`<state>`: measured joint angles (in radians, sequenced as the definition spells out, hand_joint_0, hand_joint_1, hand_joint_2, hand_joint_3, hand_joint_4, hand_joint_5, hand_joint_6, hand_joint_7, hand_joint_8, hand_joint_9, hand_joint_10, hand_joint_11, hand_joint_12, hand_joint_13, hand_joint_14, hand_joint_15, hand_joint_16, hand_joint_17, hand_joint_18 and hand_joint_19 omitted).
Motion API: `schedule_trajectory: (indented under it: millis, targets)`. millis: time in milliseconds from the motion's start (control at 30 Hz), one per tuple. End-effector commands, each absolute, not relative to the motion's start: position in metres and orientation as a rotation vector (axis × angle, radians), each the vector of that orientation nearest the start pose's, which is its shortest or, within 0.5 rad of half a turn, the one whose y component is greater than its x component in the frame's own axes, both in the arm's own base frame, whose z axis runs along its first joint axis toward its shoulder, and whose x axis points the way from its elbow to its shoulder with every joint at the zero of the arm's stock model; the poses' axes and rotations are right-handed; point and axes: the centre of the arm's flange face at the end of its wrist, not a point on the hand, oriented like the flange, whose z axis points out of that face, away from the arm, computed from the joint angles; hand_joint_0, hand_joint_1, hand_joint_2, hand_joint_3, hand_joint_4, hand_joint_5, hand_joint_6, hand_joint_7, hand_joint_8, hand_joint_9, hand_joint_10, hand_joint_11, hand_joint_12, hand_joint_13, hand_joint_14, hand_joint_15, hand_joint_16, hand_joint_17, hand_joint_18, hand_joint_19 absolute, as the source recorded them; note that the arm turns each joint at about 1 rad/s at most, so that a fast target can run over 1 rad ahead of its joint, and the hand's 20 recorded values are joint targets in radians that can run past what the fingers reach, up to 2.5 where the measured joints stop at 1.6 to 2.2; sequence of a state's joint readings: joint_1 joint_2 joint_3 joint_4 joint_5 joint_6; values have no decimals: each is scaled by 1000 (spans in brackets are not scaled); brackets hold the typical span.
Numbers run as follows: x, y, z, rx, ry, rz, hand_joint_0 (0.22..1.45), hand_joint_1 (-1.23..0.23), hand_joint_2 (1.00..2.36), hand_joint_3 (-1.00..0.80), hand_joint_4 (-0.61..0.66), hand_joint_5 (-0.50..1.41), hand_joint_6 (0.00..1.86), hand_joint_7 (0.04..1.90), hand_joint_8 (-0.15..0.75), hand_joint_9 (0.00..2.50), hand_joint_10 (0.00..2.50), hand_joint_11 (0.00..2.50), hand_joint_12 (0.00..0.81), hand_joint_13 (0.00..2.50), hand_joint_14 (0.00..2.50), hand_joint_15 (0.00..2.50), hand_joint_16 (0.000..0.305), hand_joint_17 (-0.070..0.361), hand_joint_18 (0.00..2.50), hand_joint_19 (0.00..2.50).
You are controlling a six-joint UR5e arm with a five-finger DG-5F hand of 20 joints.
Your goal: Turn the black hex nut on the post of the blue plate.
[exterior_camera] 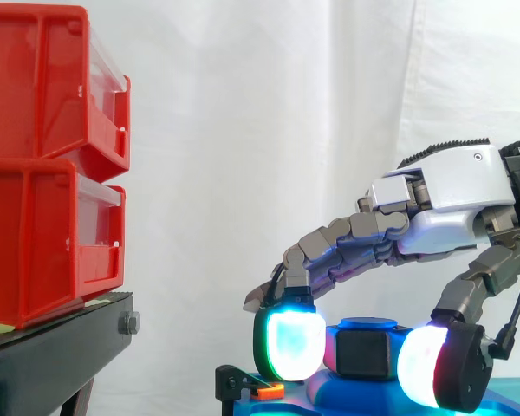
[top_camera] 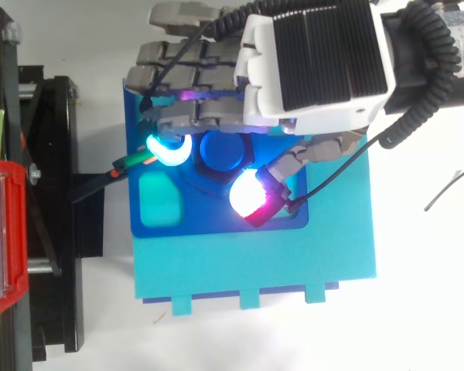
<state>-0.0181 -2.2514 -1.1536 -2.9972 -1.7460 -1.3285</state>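
Observation:
The black hex nut point(exterior_camera: 364, 353) sits on the post of the blue plate point(top_camera: 216, 222), under a round blue cap point(top_camera: 223, 151). My hand point(exterior_camera: 451, 204) reaches in from the right and arches over the nut, palm point(top_camera: 317, 62) above it. Its fingers are curled down round the nut. A cyan-glowing fingertip point(exterior_camera: 290, 342) presses the nut's left side and the thumb's white-red pad point(top_camera: 251, 193) sits against the opposite side. Much of the nut is hidden from above by the cap and fingers.
Two stacked red bins point(exterior_camera: 43, 165) stand on a black stand point(exterior_camera: 52, 355) to the left. An orange-tipped black clamp point(exterior_camera: 264, 392) sits at the plate's left edge. A lighter cyan base point(top_camera: 294, 255) lies under the plate, with a pale rounded recess point(top_camera: 160, 199).

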Motion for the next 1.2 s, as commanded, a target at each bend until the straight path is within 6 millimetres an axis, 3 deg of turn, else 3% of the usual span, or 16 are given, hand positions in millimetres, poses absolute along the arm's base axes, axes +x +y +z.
schedule_trajectory:
  millis: [0,1167]
  targets:
    - [729,-129,281,88,1695,314,528,-787,1003,-458,176,-217,502,1079,217,231,0,26,351,146,0,0,56,126,91,106]
    - [729,-130,279,87,1699,317,551,-786,1006,-431,168,-203,501,1146,216,249,0,24,348,162,0,0,54,122,113,116]
